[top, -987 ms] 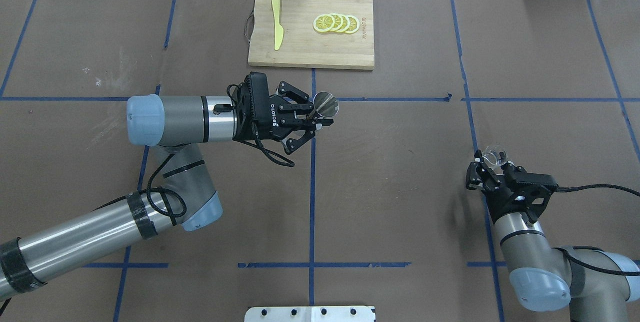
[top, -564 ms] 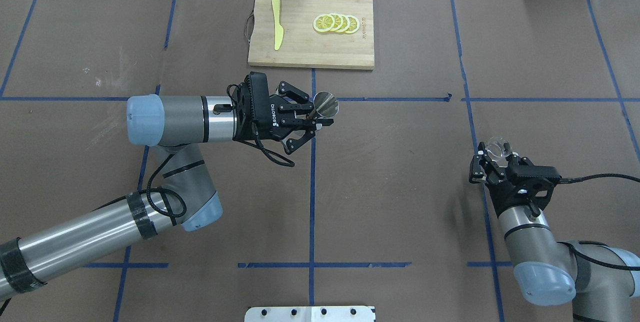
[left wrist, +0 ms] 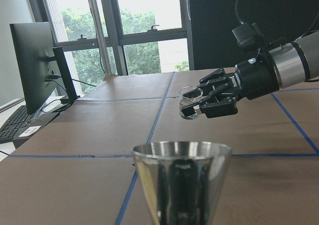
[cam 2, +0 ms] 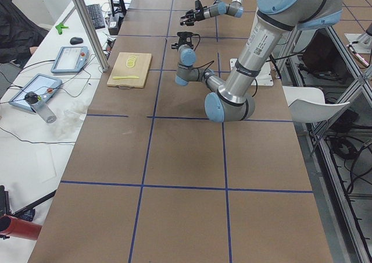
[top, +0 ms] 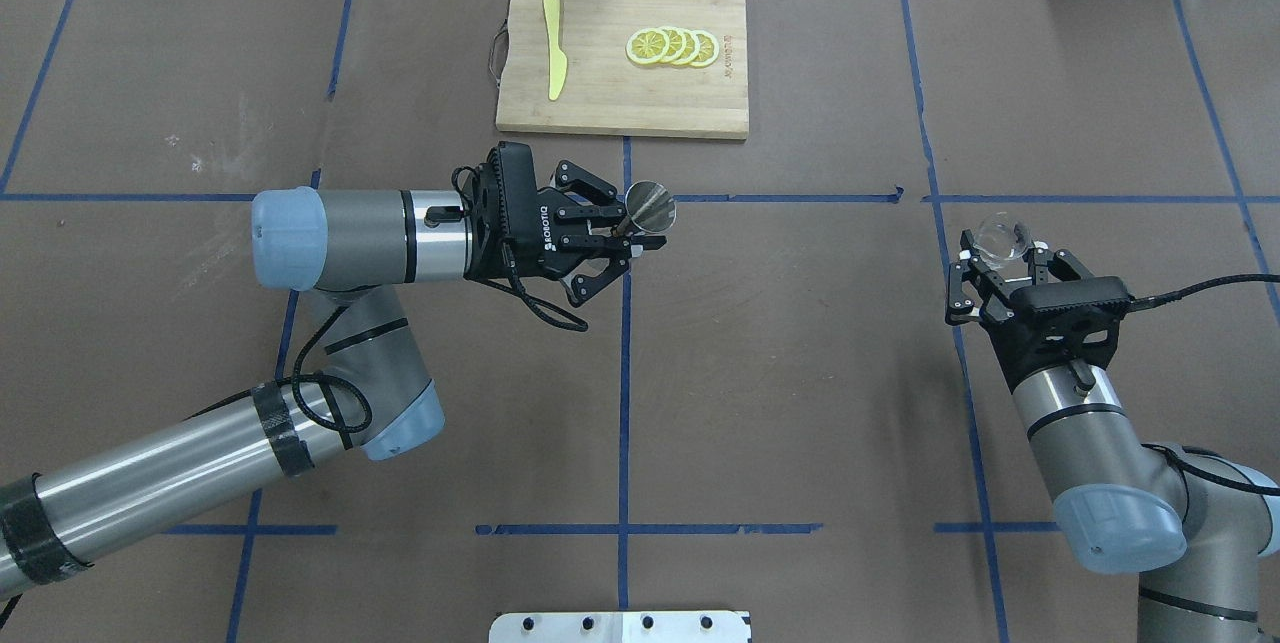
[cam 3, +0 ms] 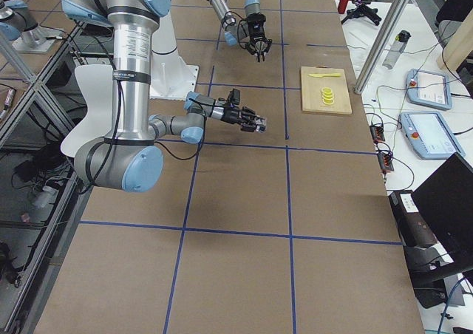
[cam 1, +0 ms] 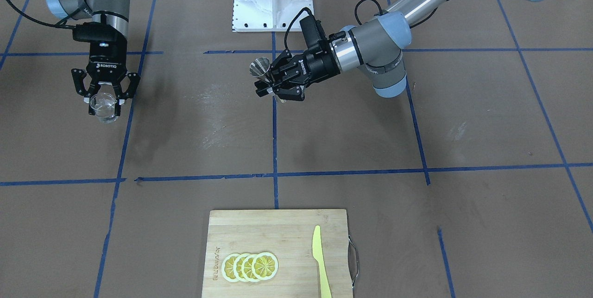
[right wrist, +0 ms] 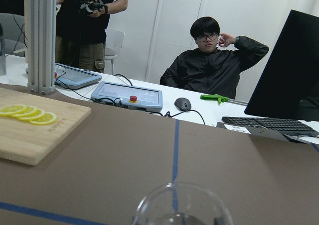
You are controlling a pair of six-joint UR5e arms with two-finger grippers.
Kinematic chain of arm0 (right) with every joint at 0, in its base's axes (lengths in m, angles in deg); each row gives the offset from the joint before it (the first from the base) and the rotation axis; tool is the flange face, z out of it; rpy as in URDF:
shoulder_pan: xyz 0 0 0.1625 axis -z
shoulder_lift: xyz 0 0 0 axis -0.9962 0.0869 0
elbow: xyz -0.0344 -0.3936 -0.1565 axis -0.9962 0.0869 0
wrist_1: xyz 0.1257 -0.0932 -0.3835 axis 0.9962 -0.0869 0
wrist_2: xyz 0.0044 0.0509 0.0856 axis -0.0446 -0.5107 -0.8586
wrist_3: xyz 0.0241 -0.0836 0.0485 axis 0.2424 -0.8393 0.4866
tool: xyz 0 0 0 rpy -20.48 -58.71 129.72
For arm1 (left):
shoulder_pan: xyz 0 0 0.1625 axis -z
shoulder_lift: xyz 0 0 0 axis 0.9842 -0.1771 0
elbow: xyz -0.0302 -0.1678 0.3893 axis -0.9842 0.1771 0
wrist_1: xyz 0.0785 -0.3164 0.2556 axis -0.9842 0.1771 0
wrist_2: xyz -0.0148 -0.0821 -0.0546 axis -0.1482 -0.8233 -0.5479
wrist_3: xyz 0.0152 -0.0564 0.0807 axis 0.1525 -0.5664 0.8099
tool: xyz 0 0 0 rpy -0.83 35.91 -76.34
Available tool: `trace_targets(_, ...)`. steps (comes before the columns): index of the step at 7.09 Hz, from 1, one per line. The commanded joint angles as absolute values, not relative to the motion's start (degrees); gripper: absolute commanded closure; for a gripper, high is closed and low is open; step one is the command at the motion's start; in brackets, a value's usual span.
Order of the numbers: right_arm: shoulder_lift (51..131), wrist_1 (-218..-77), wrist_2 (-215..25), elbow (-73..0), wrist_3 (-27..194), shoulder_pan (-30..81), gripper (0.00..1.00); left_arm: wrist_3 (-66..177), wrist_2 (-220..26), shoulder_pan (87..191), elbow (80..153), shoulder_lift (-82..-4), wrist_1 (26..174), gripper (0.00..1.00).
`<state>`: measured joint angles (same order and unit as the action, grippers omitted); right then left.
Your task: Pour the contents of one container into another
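The metal jigger (top: pixel 651 206) hangs upright above the table's middle, my left gripper (top: pixel 636 231) shut on its narrow waist; it also shows from the front as the jigger (cam 1: pixel 259 67) in that gripper (cam 1: pixel 267 85). In the left wrist view the jigger's cup (left wrist: pixel 182 180) fills the bottom edge. At the table's right, my right gripper (top: pixel 998 251) is shut on the clear glass cup (top: pixel 997 237), held off the table and well apart from the jigger. The glass (cam 1: pixel 104 105) looks upright. Its rim (right wrist: pixel 182 205) shows in the right wrist view.
A wooden cutting board (top: pixel 620 93) lies at the far middle with lemon slices (top: pixel 672 46) and a yellow knife (top: pixel 553 43). The robot's white base plate (top: pixel 620 626) is at the near edge. Two people (right wrist: pixel 214 65) are beyond the far side.
My right gripper has carried the glass cup away from the robot's base, toward the far side and slightly right. The left arm and jigger have stayed put.
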<state>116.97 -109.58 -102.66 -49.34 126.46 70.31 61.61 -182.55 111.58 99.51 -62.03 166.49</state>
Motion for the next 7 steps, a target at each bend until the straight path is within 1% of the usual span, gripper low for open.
trace_targets(1,113.1,-104.6,-109.4,-49.5,124.3,68.4,1.0,61.5,-182.5,111.6,99.5,-62.1,166.5,1.0)
trace_targets(2,110.9,-105.6,-117.0,-49.8,121.0,64.7,1.0,61.5,-182.5,111.7,99.5,-62.0,166.5,1.0)
trace_targets(3,109.5,-107.8,-118.2,-49.9,115.9,63.3,1.0,61.5,-182.5,111.6,99.6,-62.0,166.5,1.0)
trace_targets(5,102.4,-118.0,-120.3,-51.1,114.7,61.8,1.0,61.2,-182.5,111.7,99.5,-61.9,166.4,1.0)
trace_targets(7,98.4,-124.6,-120.9,-57.7,110.1,61.8,1.0,61.2,-182.5,111.7,99.5,-61.3,166.4,1.0)
